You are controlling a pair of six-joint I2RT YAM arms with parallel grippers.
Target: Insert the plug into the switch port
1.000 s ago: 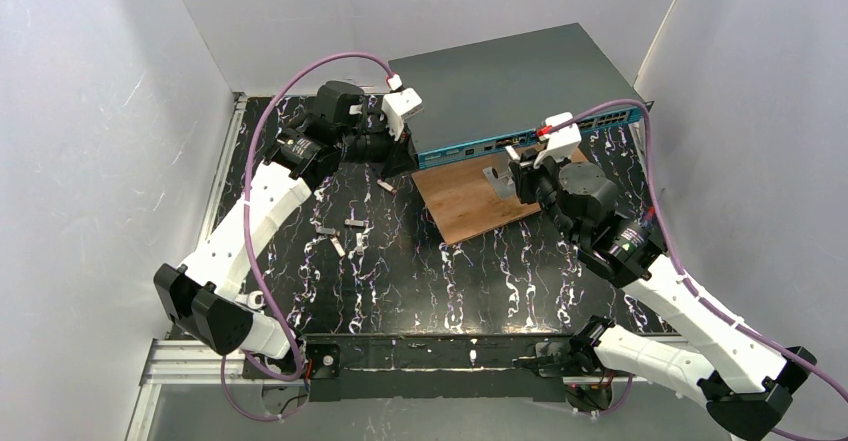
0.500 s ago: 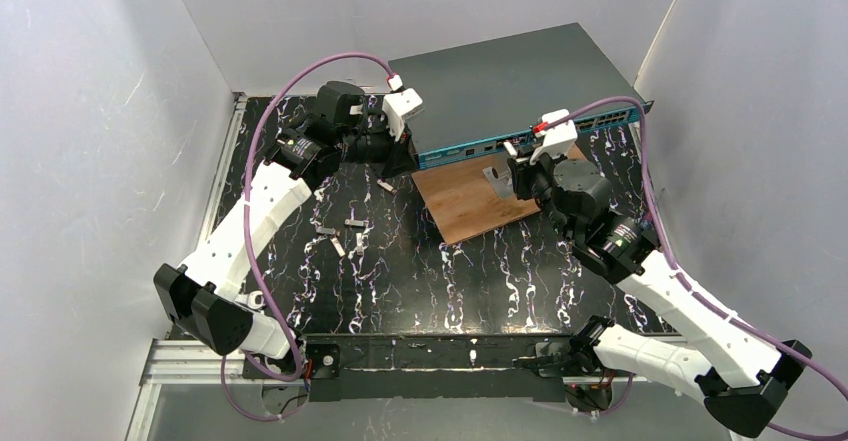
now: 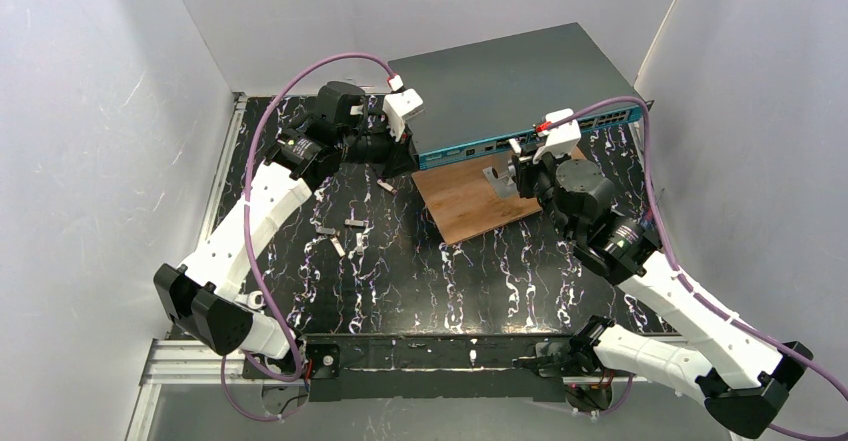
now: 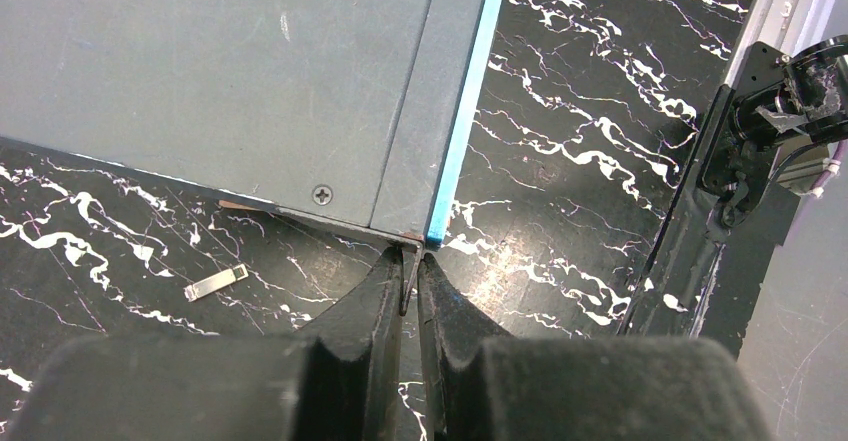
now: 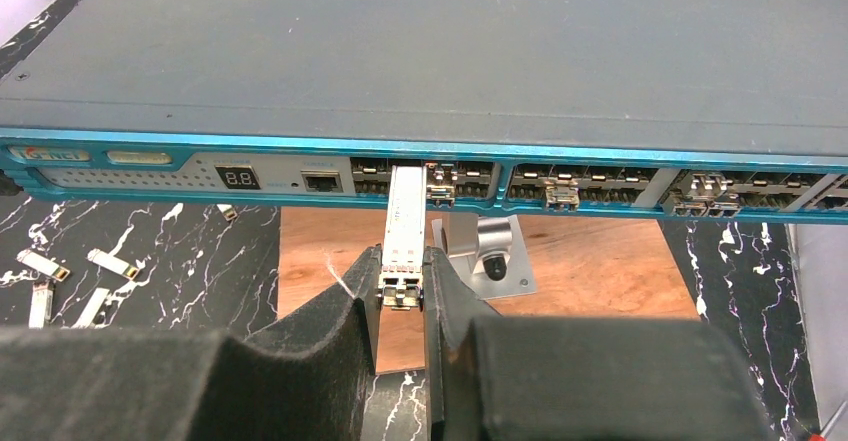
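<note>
Right wrist view, one plug: small, stiff, light metal module, probably slippery, your right gripper pinching its flat sides at the rear, nose at a socket of the switch; left gripper pressed together at that box's corner.

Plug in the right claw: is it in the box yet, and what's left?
Done: the right gripper holds the plug, lined up with the switch. In hand: its tip sits at the switch's face, most of its body outside, while the left gripper pinches the switch's corner. Left: push it fully home, then let go.
</note>
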